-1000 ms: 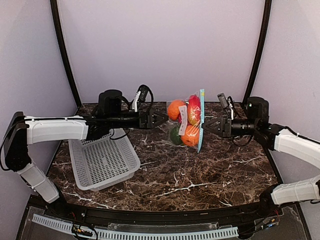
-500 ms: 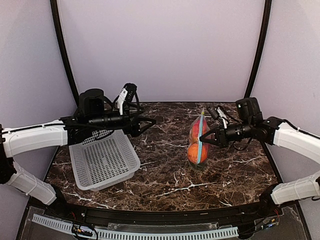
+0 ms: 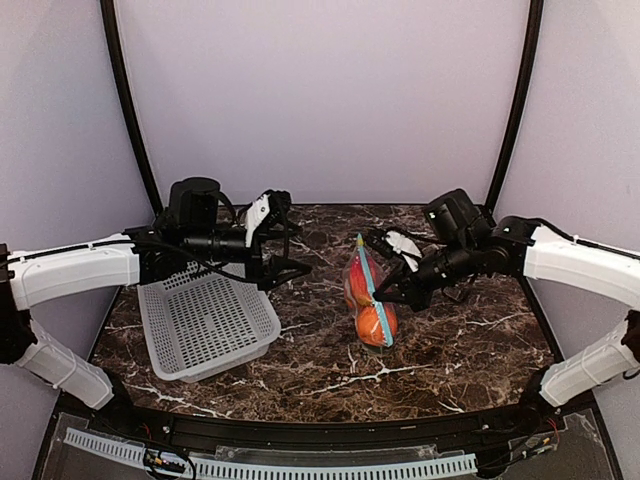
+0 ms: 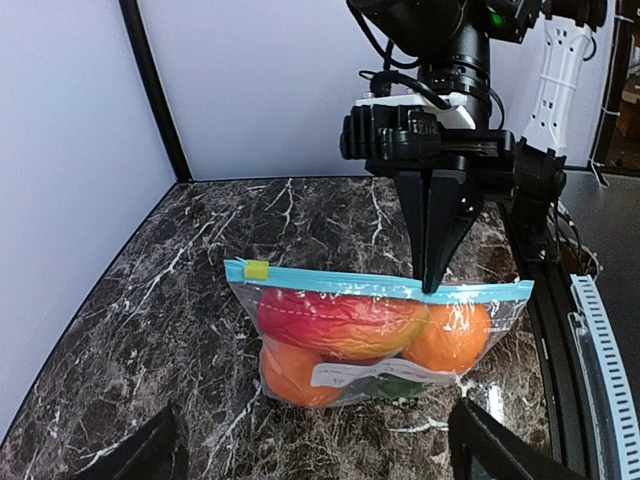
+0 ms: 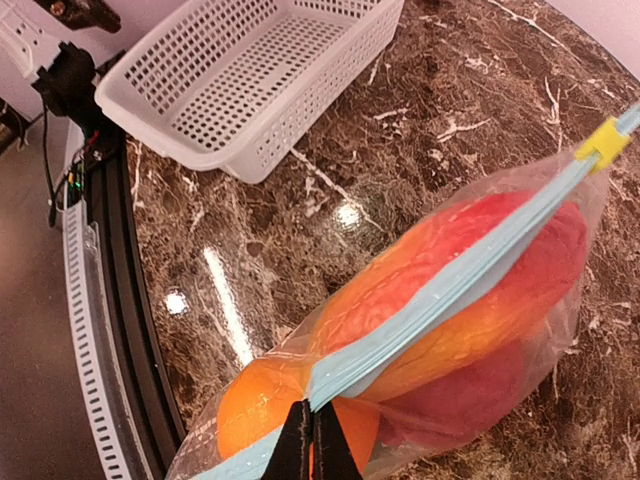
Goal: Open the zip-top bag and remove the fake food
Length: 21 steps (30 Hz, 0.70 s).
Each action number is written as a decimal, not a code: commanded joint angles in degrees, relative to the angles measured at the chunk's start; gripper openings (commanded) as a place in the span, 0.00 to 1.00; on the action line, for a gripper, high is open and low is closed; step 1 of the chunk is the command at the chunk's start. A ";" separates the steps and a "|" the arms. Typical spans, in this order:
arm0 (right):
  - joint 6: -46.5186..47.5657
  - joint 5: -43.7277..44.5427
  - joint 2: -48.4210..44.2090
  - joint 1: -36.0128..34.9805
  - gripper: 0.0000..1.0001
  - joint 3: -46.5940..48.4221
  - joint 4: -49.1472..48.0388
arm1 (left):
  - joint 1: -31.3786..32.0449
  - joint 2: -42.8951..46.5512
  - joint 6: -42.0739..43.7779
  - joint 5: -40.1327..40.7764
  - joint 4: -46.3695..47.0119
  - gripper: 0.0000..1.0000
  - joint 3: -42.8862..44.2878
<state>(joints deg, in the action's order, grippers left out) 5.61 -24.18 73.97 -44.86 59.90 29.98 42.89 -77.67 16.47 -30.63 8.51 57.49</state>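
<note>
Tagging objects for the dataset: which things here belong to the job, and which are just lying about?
Job: zip-top bag, pinched at its zip strip by the right gripper; fake food inside it; left gripper, open, facing the bag.
Lying about: white basket, empty.

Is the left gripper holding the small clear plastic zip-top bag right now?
No, the open left gripper hangs apart from the bag; only the right gripper pinches it.
</note>
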 commanded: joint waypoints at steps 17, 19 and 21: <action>9.31 25.21 6.04 -15.85 0.00 7.95 9.25 | -0.09 -6.61 24.23 -9.93 -8.06 0.70 0.94; 9.73 27.41 6.24 -16.86 0.00 8.32 9.92 | -0.14 -6.85 25.16 -9.76 -7.94 0.67 0.31; 10.20 29.84 6.45 -17.88 0.00 8.39 10.45 | -0.16 -6.95 25.75 -8.67 -7.08 0.66 -0.49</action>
<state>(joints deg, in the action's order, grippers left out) 14.17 -0.67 79.90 -60.64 66.35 39.44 42.89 -84.84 39.07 -39.00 2.61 58.19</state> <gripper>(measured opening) 0.005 0.663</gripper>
